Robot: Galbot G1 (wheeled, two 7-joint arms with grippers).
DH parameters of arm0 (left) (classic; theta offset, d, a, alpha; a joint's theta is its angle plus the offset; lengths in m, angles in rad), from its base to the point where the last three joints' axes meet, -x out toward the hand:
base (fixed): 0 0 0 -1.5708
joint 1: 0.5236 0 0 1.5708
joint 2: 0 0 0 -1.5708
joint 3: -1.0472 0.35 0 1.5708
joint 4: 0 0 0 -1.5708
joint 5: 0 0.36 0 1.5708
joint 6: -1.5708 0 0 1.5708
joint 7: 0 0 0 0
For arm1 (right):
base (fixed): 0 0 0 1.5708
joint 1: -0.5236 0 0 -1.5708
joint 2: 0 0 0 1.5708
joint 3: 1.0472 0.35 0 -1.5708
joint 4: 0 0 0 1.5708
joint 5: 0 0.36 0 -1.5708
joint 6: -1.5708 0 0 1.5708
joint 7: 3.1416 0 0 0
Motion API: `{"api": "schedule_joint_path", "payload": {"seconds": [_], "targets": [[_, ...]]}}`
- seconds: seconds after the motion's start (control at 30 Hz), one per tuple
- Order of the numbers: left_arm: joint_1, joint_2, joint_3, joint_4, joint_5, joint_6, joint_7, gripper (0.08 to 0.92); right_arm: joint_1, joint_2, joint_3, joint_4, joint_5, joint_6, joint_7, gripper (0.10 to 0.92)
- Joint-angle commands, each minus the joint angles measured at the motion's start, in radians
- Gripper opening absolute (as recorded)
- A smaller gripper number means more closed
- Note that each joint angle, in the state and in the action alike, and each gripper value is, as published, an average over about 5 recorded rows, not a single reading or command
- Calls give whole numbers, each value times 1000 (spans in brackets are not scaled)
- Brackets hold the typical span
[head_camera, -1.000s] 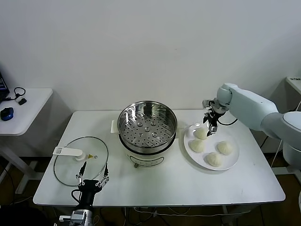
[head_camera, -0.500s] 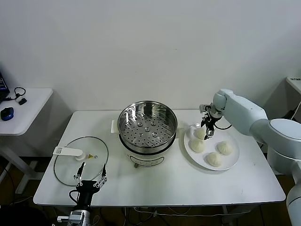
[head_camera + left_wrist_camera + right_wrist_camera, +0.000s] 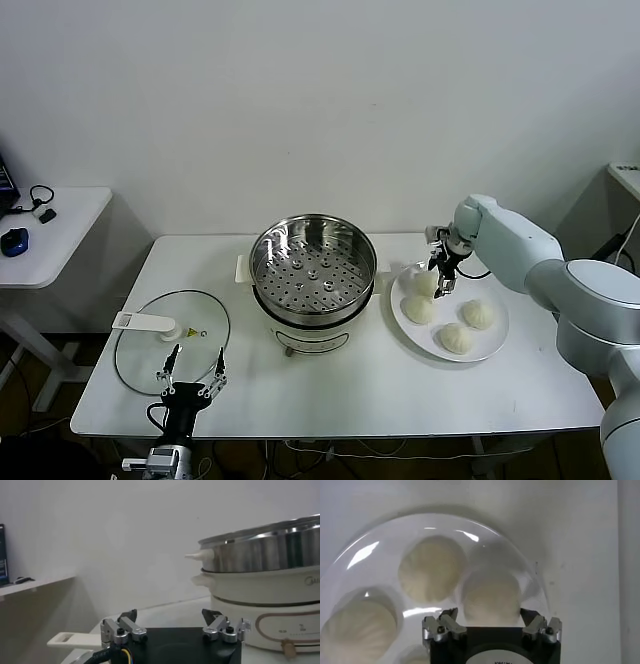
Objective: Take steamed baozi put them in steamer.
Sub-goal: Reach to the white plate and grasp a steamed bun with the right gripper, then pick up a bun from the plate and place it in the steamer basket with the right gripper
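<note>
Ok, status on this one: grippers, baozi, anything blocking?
Right gripper open, straddling rear baozi on plate. Left gripper open, parked by glass lid. Steamer uncovered, no baozi inside. Nothing in the way.

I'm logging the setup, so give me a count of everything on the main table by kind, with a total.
Steamed baozi on the plate: 4
Steamer: 1
White plate: 1
Glass lid: 1
Total: 7

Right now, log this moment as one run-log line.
stage: reaching for first bun | right gripper: open, straddling rear baozi on plate | steamer: no buns | left gripper: open, parked by glass lid
</note>
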Motion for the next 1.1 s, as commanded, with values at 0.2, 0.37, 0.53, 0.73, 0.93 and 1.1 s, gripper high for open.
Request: {"api": "schedule_joint_path", "payload": {"seconds": [0.2,0.37,0.53,0.73,0.93,1.1], "targets": [[-2,2,-1,1,-5,1,-1,823,3,2,27,-7,-20,3,14,652],[-1,1,-2,0,-6,2,-1,823,14,-6,23,4,-20,9,13,538],[0,3,-6,0,-6,2,-1,823,54,-33,-6,50,-15,37,12,526],[3,5,-4,3,-4,1,-2,823,174,-91,-128,174,23,107,21,539],[4,8,-1,8,-2,0,-11,823,387,-160,-345,410,131,198,51,588],[4,9,0,8,-1,3,-15,823,580,-178,-492,567,163,307,89,596]]}}
